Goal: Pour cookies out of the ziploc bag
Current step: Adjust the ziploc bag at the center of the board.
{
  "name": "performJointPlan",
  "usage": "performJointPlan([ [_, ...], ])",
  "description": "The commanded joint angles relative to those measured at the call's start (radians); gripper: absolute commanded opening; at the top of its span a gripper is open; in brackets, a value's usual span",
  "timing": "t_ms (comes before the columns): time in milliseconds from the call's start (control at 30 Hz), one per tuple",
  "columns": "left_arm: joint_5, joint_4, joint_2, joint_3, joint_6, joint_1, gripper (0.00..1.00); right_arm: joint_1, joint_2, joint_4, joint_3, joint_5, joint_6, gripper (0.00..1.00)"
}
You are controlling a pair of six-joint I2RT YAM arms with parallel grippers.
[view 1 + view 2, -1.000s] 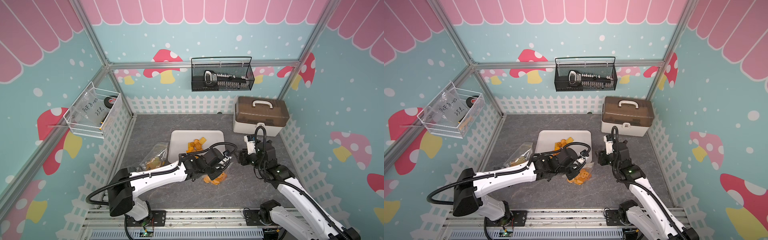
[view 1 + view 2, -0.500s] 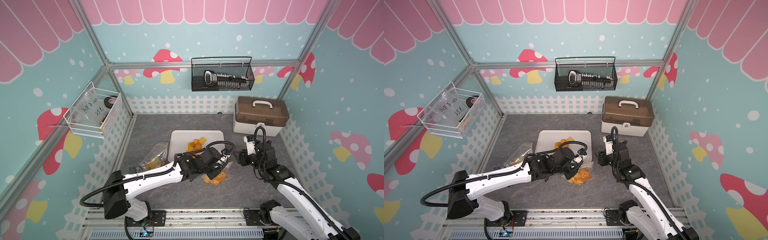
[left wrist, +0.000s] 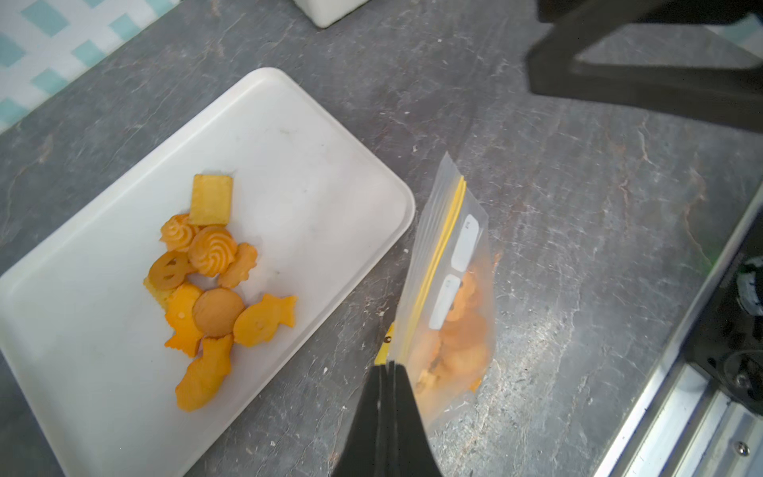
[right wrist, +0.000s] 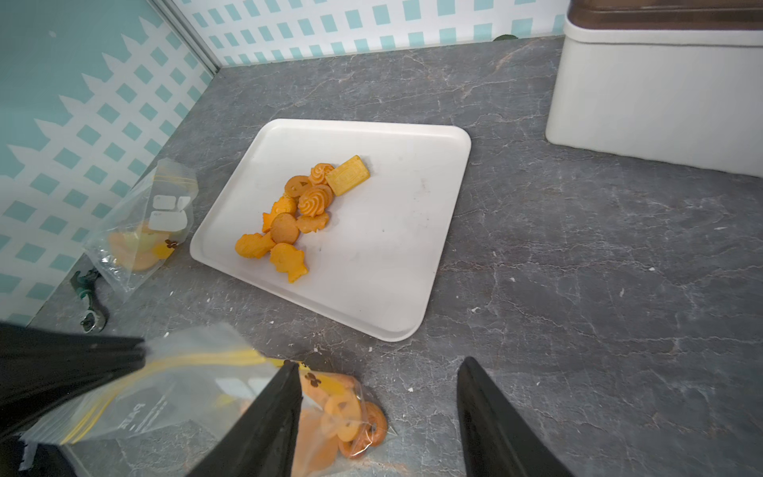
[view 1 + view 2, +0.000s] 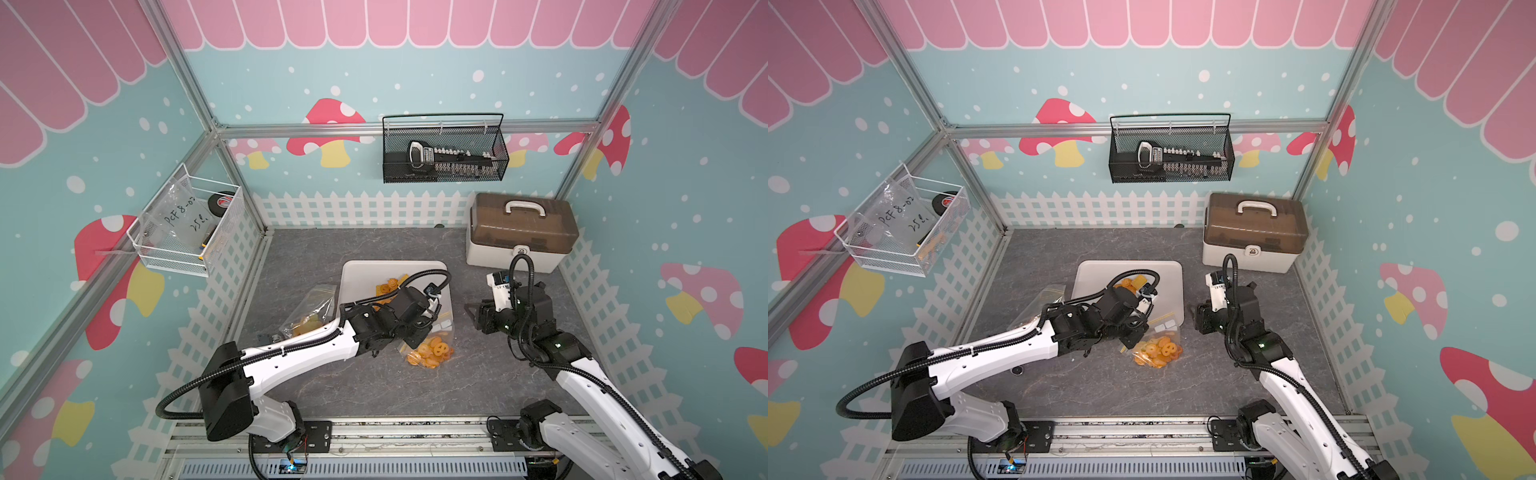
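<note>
One change: left tool [image 3: 388, 365] has just pinched shut on a corner of the ziploc bag [image 3: 450, 264]; right tool [image 4: 377, 361] hangs spread beside it. Its cookies [image 3: 462, 342] can probably be lifted and poured next.

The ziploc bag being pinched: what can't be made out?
- Whether the ziploc bag is open or sealed: the left wrist view shows its yellow zip edge-on; in both top views the left arm partly covers it.
- How many cookies it holds: piled, blurred by plastic.
- The second bag: contents hazy, right wrist view.
</note>
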Motion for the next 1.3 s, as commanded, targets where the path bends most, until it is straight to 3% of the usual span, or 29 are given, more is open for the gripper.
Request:
performJointPlan([
  [0, -0.02, 0.019, -0.103, -0.051, -0.125, 0.018, 0.0, -0.004, -0.004, -0.032, 0.022, -0.082, -0.003, 0.59],
  [367, -0.056, 0.086, -0.401, -0.215, -0.327, 0.031, 0.0, -0.002, -0.02, -0.027, 0.023, -0.147, 0.023, 0.58],
  [733, -0.031, 0.364, -0.331, -0.337, -0.435, 0.038, 0.0, 0.038, 0.052, 0.036, 0.014, -0.263, 0.072, 0.56],
  [900, -0.01, 0.395, -0.315, -0.361, -0.45, 0.039, 0.0, 0.103, 0.084, 0.073, 0.006, -0.293, 0.095, 0.56],
  [1033, 0.045, 0.411, -0.316, -0.418, -0.474, 0.037, 0.15, 0.177, 0.102, 0.185, -0.041, -0.312, 0.159, 0.58],
  [1267, 0.004, 0.454, -0.436, -0.547, -0.503, 0.038, 0.18, 0.269, 0.191, 0.342, -0.059, -0.316, 0.228, 0.51],
])
